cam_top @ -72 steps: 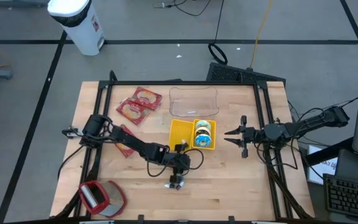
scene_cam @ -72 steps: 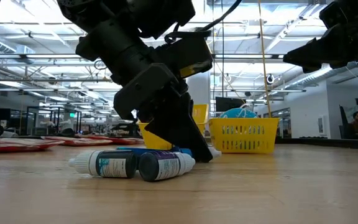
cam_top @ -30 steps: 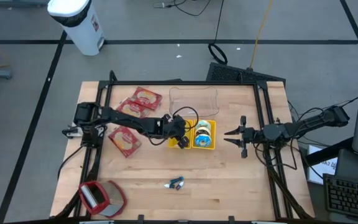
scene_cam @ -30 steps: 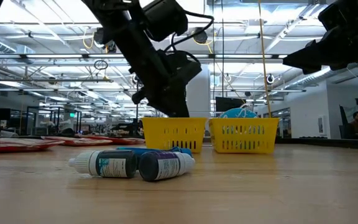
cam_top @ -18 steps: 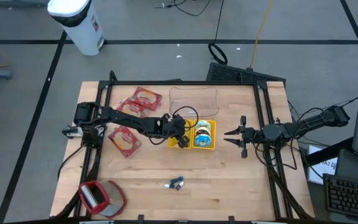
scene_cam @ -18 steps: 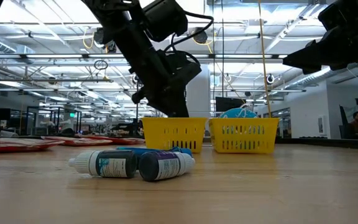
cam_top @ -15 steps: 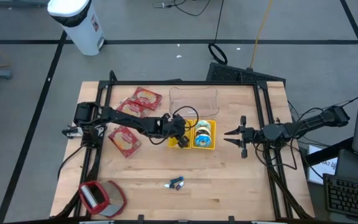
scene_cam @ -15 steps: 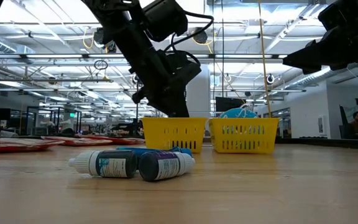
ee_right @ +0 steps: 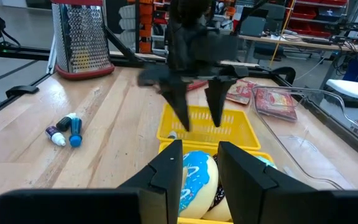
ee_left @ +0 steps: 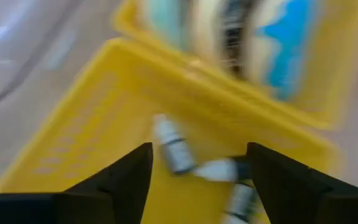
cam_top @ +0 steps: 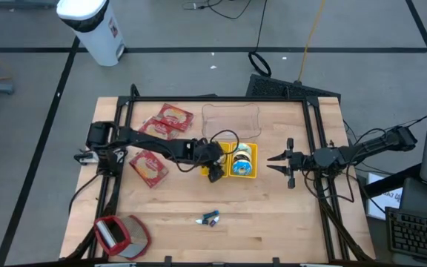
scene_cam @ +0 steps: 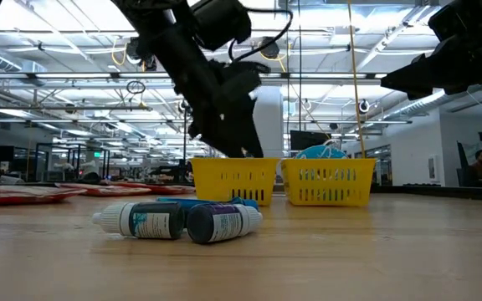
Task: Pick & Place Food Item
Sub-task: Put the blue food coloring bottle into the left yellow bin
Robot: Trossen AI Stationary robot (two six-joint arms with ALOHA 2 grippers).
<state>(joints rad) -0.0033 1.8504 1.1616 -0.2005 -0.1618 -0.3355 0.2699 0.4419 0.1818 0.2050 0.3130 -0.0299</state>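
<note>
Left claw [cam_top: 215, 175] spread above yellow basket [ee_left: 73, 112], small bottles [ee_left: 174, 148] lying inside (near bench centre). Likely light, rigid, slippery; best pinched across the body. Three more bottles [cam_top: 210, 217] at six o'clock. Right claw [cam_top: 279, 164] idle, three o'clock, partly parted, empty.

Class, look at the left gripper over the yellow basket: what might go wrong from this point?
1. The left gripper, its fingers apart, hangs low over the basket; pulling away, it may catch the rim and shift it.
2. The small bottles inside lie loose and may roll.
3. Three more bottles lie on the table and may roll when grasped.
</note>
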